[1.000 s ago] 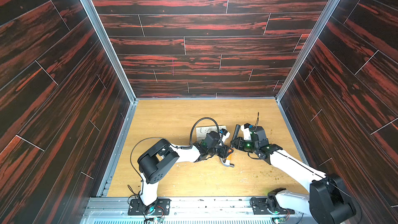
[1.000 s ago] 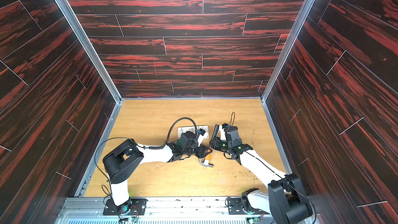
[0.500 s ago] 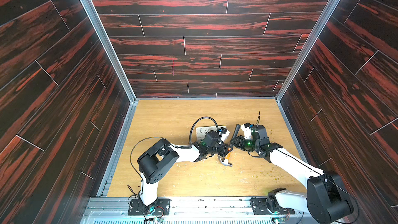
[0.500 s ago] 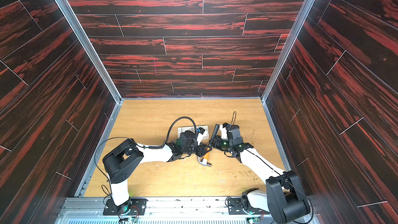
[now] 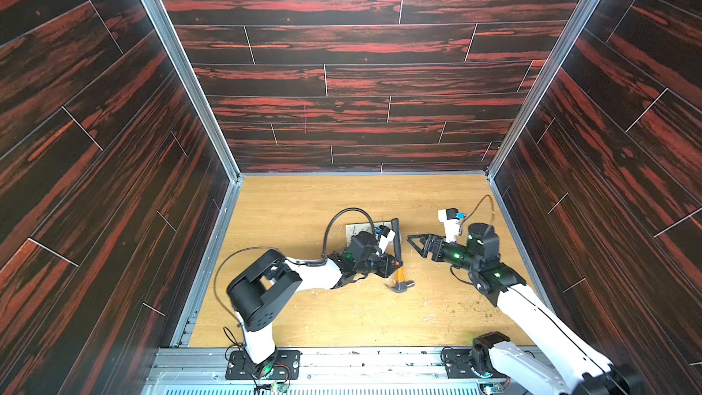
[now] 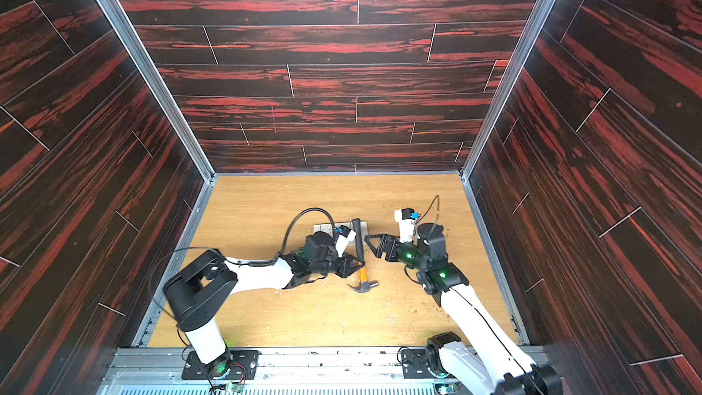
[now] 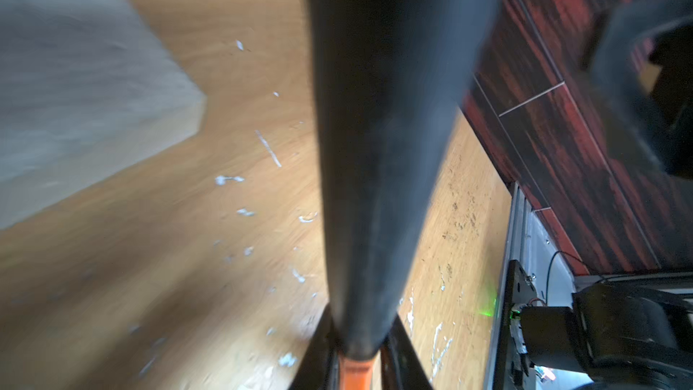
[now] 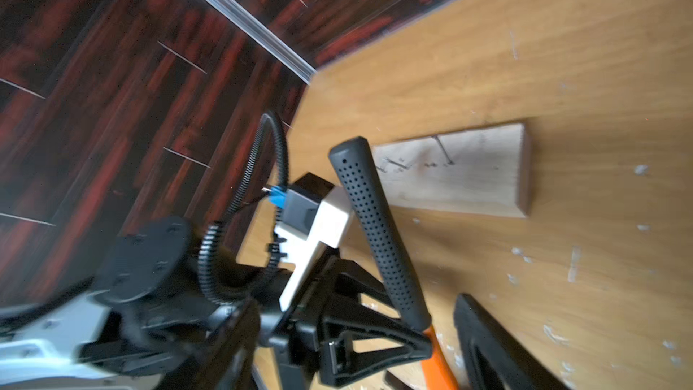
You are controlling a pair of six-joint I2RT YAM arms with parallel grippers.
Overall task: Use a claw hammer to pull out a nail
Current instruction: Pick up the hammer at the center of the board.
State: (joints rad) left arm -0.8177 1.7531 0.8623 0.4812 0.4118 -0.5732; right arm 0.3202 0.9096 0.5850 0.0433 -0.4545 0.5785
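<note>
The claw hammer (image 5: pixel 397 245) lies with its silver head (image 5: pixel 400 286) on the table and its black handle pointing toward the back wall. My left gripper (image 5: pixel 395 264) is shut on the handle just above the orange neck (image 7: pixel 354 369), with black fingers (image 7: pixel 397 350) on both sides. In both top views my right gripper (image 5: pixel 416 246) stands open to the right of the handle (image 6: pixel 359 241) and apart from it. One of its fingers (image 8: pixel 487 343) shows beside the neck. A nail (image 8: pixel 442 150) stands tilted in the wooden block (image 8: pixel 468 174).
The pale block (image 6: pixel 323 227) lies behind the left wrist, partly hidden by it. Another nail (image 8: pixel 395 163) lies bent over on the block. White chips (image 7: pixel 228 180) litter the wooden table (image 5: pixel 304 203). Dark panelled walls (image 5: pixel 380 108) enclose three sides.
My right gripper has let go of the hammer handle, opened, and moved up. The left gripper has closed further on the hammer, whose handle has swung slightly left.
</note>
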